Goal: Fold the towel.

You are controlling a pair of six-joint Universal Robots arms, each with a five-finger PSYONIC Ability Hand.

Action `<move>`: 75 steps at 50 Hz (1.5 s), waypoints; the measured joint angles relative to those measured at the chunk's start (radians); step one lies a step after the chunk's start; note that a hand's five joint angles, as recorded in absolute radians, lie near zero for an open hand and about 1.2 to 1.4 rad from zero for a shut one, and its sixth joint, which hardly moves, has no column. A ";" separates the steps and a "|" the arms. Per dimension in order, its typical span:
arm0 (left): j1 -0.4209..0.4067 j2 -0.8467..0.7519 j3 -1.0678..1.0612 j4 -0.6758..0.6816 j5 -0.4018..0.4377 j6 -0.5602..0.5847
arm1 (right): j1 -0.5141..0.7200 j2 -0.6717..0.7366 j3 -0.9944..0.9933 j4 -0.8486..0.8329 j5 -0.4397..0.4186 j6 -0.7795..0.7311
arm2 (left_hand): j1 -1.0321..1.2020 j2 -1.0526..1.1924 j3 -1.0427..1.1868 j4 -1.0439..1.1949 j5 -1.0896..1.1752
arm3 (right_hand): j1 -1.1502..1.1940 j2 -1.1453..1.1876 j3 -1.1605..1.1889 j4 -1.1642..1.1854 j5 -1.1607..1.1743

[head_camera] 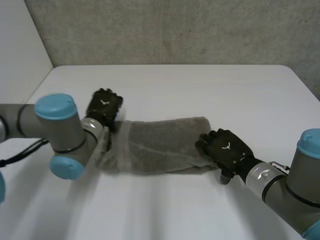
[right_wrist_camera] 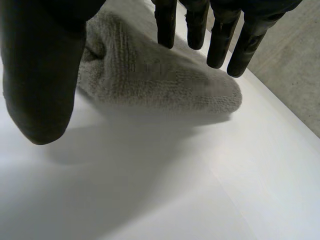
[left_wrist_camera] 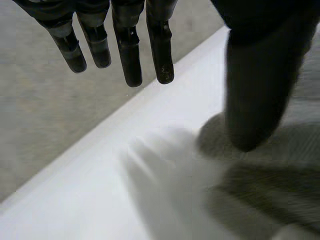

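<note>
On the white table [head_camera: 210,85] the towel [head_camera: 160,145] lies in a band, one end at each hand. The left hand [head_camera: 104,106] and the right hand [head_camera: 226,149] are spread and hold nothing. The towel looks soft and limp; best to pinch it at the end corners.

I see a white, smooth, matte rectangular table [head_camera: 175,85] with rounded far corners. Directly behind its far edge stands a grey, speckled, rough-textured wall [head_camera: 175,30] that runs across the whole width. At the far left, a plain white flat panel [head_camera: 20,45] meets that grey wall in an upright corner. On my left wrist camera, the white tabletop [left_wrist_camera: 100,200] ends at a straight edge, with speckled grey surface [left_wrist_camera: 50,110] just beyond it. My right wrist camera shows the same white top [right_wrist_camera: 150,190] bordered by the same grey [right_wrist_camera: 295,75].
</note>
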 measured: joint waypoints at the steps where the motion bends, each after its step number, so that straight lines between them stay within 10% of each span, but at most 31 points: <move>1: 0.010 0.021 -0.012 0.002 -0.002 -0.004 | 0.002 0.000 0.001 0.000 0.000 0.000 | 0.000 0.000 0.000 0.000 0.000 | 0.008 0.008 0.000 0.000 0.012; 41: 0.025 0.380 -0.430 0.003 0.114 -0.167 | 0.013 0.080 -0.022 -0.063 -0.010 0.003 | -0.010 -0.009 0.000 0.000 -0.031 | 0.542 0.548 0.000 0.000 0.537; 52: 0.024 0.381 -0.428 0.002 0.113 -0.168 | -0.004 0.053 -0.009 -0.042 -0.013 0.003 | -0.025 -0.023 0.000 0.000 -0.049 | 0.982 0.958 0.000 0.000 1.047; 68: 0.047 0.396 -0.430 -0.001 0.111 -0.170 | -0.339 -0.192 -0.001 0.232 -0.253 -0.066 | 0.306 0.311 0.000 0.000 0.315 | 1.011 0.958 0.000 0.000 1.048; 75: 0.051 0.405 -0.431 -0.001 0.111 -0.170 | -0.296 -0.220 -0.120 0.355 -0.284 -0.153 | 0.051 0.050 0.000 0.000 0.049 | 1.011 0.958 0.000 0.000 1.050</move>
